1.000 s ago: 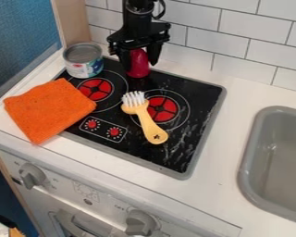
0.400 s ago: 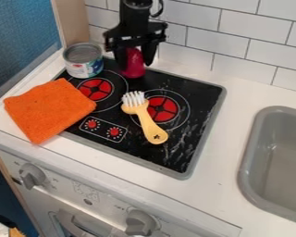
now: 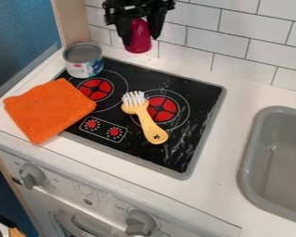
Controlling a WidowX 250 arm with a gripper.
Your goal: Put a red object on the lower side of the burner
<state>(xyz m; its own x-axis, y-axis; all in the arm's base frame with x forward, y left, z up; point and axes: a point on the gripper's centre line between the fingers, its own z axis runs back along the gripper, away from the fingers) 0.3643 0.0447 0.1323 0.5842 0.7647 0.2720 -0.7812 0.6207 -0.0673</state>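
Starting at front: see grey knobs (image 3: 32, 176) and a curved handle (image 3: 83, 227) on the oven front. Next up, white counter (image 3: 240, 97), with grey sink (image 3: 252, 152) set in at right. Then find black stovetop (image 3: 200, 99), with small red dials (image 3: 114, 132) near front and two red burners (image 3: 162, 109) behind. See orange cloth (image 3: 50, 110) spread over front left of stovetop, partly on counter. See yellow brush (image 3: 149, 125) lying across left side of right burner, white bristles toward back, handle end toward front. See grey-topped can (image 3: 83, 60) upright at back left corner.

Beyond that, at top of view: see red object (image 3: 138, 45) grasped by black gripper (image 3: 140, 36), pinched between both fingers. Looks deep crimson leaning pink, smooth, plain, narrower toward top, wider low down, with rounded bottom end. Held roughly upright, up off stovetop, past its back edge in view. Can't tell upper end, hidden by gripper. Behind all: white wall tiles (image 3: 249, 28) with dark joints.
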